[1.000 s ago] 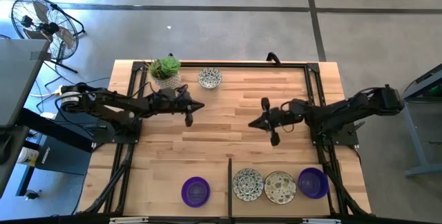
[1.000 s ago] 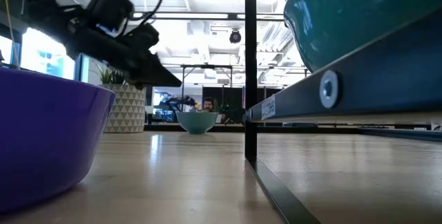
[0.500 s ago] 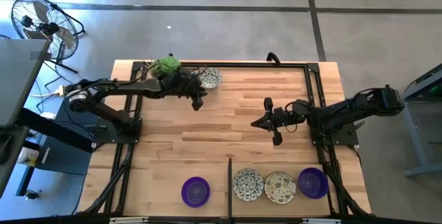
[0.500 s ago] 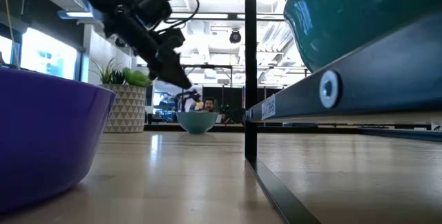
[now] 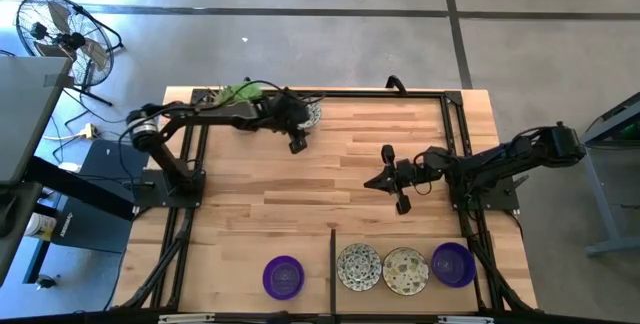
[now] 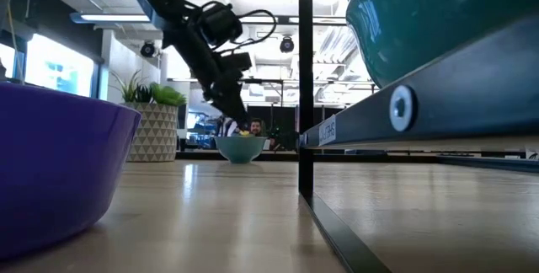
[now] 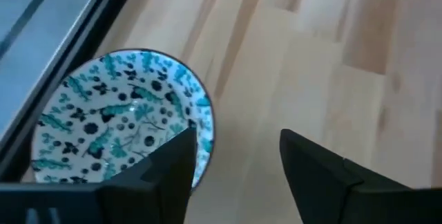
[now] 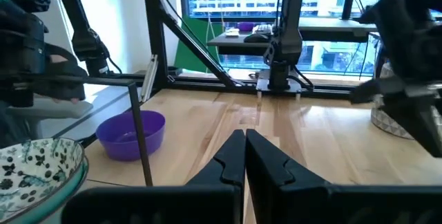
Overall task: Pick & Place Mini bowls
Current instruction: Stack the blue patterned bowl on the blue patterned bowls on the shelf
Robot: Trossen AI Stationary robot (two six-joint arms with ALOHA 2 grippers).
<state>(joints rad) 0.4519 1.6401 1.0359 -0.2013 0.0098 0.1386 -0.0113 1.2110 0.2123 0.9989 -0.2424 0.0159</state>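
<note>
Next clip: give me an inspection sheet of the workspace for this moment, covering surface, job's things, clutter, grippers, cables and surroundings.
Surface: wooden table with a black frame along its edges.
Job's things: patterned bowl at the far edge; near edge holds purple bowl, two patterned bowls and second purple bowl.
Clutter: potted plant at the far left corner.
Grippers: left gripper open, hovering at the far bowl's rim, holding nothing; right gripper shut, empty, mid-table.
Cables: loose cable looping off the left arm's wrist.
Surroundings: floor fan on the concrete floor, left of the table.
</note>
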